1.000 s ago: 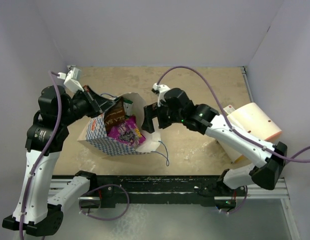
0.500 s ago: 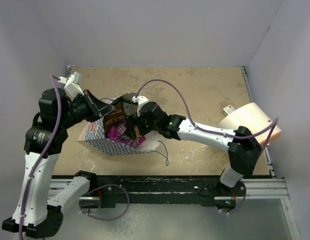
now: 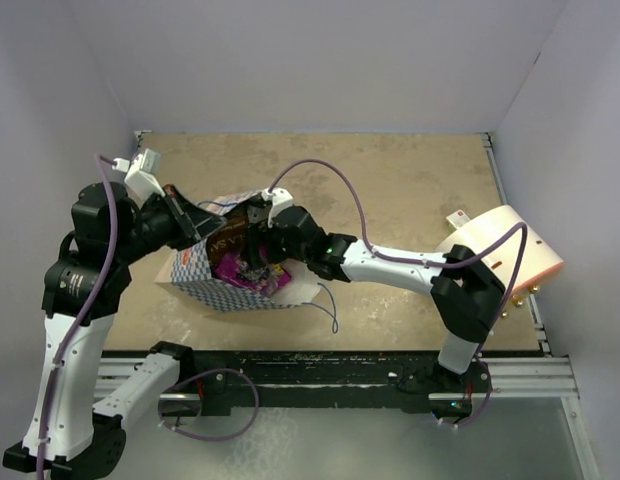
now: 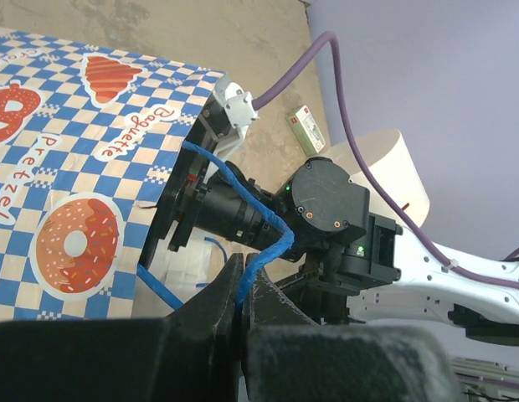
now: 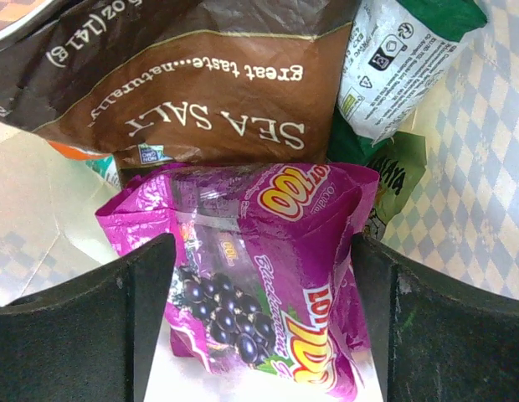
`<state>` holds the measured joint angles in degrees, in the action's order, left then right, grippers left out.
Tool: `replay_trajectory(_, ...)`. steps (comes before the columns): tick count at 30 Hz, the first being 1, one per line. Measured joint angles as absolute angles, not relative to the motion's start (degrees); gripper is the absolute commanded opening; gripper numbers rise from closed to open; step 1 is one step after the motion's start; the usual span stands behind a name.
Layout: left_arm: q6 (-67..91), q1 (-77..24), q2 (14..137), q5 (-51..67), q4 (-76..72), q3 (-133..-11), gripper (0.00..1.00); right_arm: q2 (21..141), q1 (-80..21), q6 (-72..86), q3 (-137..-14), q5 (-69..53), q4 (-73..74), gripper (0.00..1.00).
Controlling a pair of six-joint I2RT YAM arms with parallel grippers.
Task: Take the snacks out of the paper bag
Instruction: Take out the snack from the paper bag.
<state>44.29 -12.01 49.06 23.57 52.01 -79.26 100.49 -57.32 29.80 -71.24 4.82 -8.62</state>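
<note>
— What is the left gripper point(image 4: 240, 275) doing?
— It is pinching the blue string point(image 4: 272, 241) of the paper bag point(image 3: 205, 287), which is lying on the table point(image 3: 390, 180).
— And the right gripper point(image 5: 264, 289)?
— It is sitting inside the bag, fingers wide apart around the purple packet point(image 5: 243, 243), next to the brown packet point(image 5: 201, 92).

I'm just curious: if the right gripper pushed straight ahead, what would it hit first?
Most likely the magenta packet, lying in the bag right between the right gripper's open fingers, though depth is unclear.

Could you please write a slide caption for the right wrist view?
Open right pincer straddles a magenta packet inside the paper bag, brown Sea Salt pouch beyond.
</note>
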Motion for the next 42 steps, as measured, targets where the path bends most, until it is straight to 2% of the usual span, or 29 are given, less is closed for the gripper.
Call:
replay_trajectory(1,43.88,-12.01,48.75,23.57,51.94,-79.22,0.0,100.6,-57.34,30.06,-70.89,4.91,-9.45,0.81)
replay_trajectory(3,43.4,-12.01,47.81,23.53,51.44,-78.65,0.0,101.01,-57.32,30.52,-70.24,5.1,-10.7,0.72)
replay_trajectory(6,43.53,-12.01,46.41,22.26,51.94,-77.89,0.0,102.13,-57.32,30.72,-70.26,4.97,-11.31,0.53)
replay_trajectory(8,43.97,-12.01,46.35,21.1,52.21,-77.89,0.0,102.72,-57.3,30.48,-70.61,4.82,-11.31,0.33)
replay_trajectory(10,43.94,-12.01,46.39,20.25,52.71,-77.89,0.0,103.02,-57.28,30.17,-70.94,4.56,-11.27,0.2)
replay_trajectory(13,43.9,-12.01,46.65,19.44,53.71,-77.91,0.0,103.13,-57.25,30.57,-71.16,3.38,-11.14,0.1)
replay_trajectory(17,43.42,-12.01,47.11,18.94,54.26,-78.13,0.0,103.13,-57.25,30.74,-71.83,2.5,-10.07,0.06)
replay_trajectory(19,42.89,-12.01,47.59,18.52,54.59,-78.41,0.0,103.13,-57.25,30.74,-72.53,2.17,-8.93,0.0)
replay_trajectory(31,39.18,-12.01,51.35,16.62,55.88,-81.01,0.0,102.45,-57.25,30.37,-81.45,-2.35,-0.93,0.0)
replay_trajectory(42,38.76,-12.01,48.71,14.11,55.92,-81.21,0.0,92.01,-57.25,30.24,-85.3,0.97,8.43,0.0)
